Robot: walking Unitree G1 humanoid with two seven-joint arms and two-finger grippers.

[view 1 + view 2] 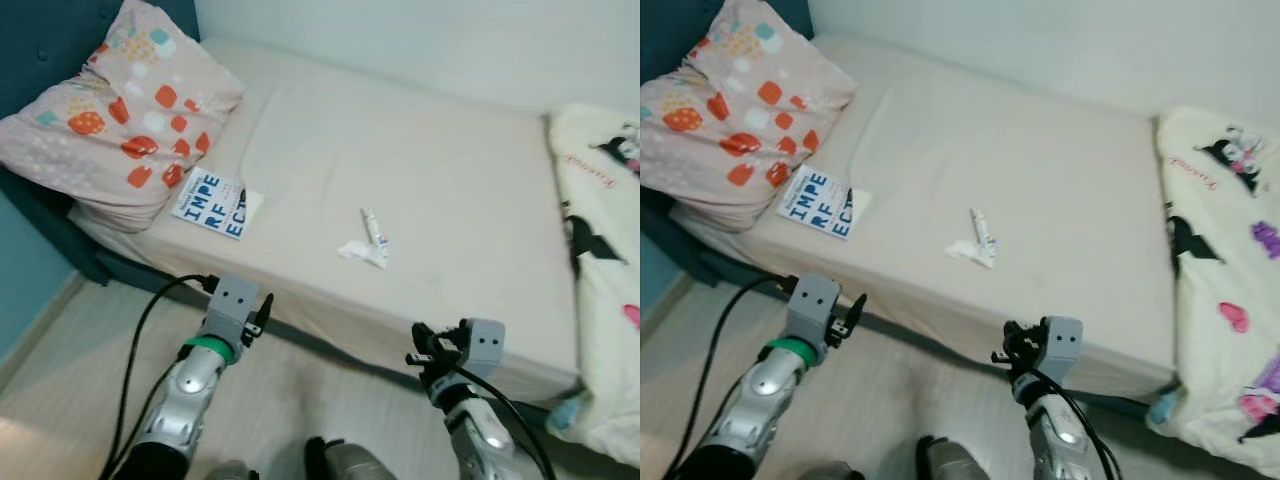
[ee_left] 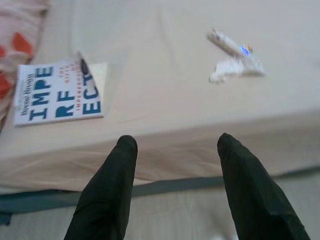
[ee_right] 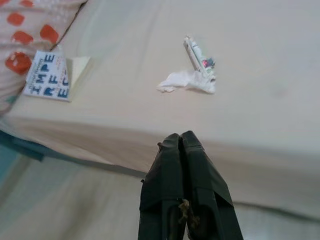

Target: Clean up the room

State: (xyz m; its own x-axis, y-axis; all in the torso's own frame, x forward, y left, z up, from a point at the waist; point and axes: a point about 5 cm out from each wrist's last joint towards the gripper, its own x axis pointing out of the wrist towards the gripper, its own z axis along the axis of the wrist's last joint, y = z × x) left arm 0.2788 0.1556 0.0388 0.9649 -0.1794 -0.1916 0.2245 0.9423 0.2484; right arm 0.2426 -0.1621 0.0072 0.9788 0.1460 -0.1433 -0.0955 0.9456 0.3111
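Pillow (image 1: pixel 120 120): pale pink with orange, white and teal spots, propped at the left end of the bed against a dark teal headboard (image 1: pixel 40 30).

Book (image 1: pixel 212 205): white cover with large blue block letters, lying flat on the sheet just beside the lower corner of the pillow, near the front edge of the bed. A cream page or slip shows at its right side.

Left gripper (image 2: pixel 175 145): fingers (image 2: pixel 107 190) spread wide, holding nothing, raised over the floor in front of the bed and aimed at the stretch of mattress edge between the book and the tube. In the head views it sits below the book (image 1: pixel 262 318).

Tube (image 1: pixel 374 227): small, white, with a coloured band near one end, lying flat towards the middle of the bed.

Tissue (image 1: pixel 362 252): white, crumpled, touching the tube's near end on the side towards the front edge.

Right gripper (image 3: pixel 182 142): fingers pressed together, holding nothing, raised before the bed's front edge below the tube and tissue. In the head views it sits right of centre (image 1: pixel 425 350).

Bed (image 1: pixel 460 170): wide mattress under a plain beige fitted sheet, smooth with a few faint creases.

Blanket (image 1: pixel 600 230): cream, printed with black cartoon figures and pink hearts, heaped over the right end of the bed and hanging down its side.

Room: white wall (image 1: pixel 450 40) behind the bed; light wood-look floor (image 1: pixel 90 350) in front.
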